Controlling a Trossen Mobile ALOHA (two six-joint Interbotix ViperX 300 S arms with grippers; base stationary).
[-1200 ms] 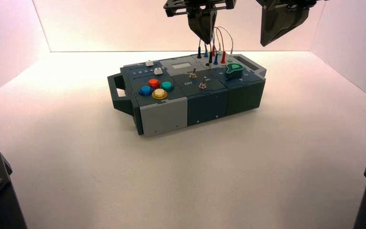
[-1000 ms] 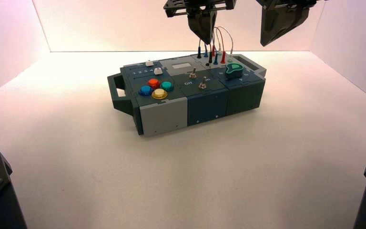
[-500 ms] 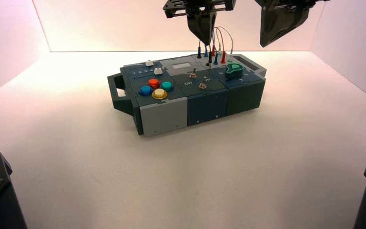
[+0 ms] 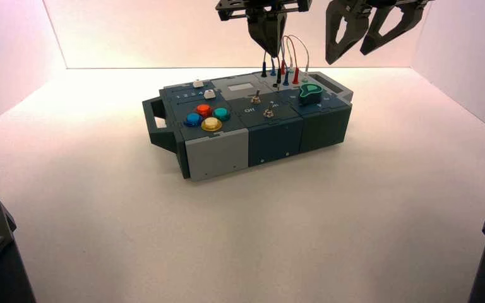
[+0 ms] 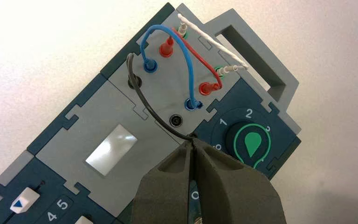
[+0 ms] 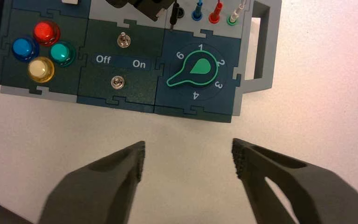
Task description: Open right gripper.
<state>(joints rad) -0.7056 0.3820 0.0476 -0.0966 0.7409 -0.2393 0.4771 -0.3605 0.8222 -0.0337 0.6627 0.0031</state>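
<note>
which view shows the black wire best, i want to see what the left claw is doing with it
The left wrist view: the black wire arcs from its socket to the closed left claw, pinched at the tip. The high view shows only thin wires under that claw; the right wrist view barely catches it.

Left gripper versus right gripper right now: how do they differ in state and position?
The right gripper has its fingers spread wide apart, holding nothing; the left gripper is shut on the black wire. The right gripper hangs beyond the box's green knob end, while the left gripper hangs over the wire panel. Both are raised above the box.
</note>
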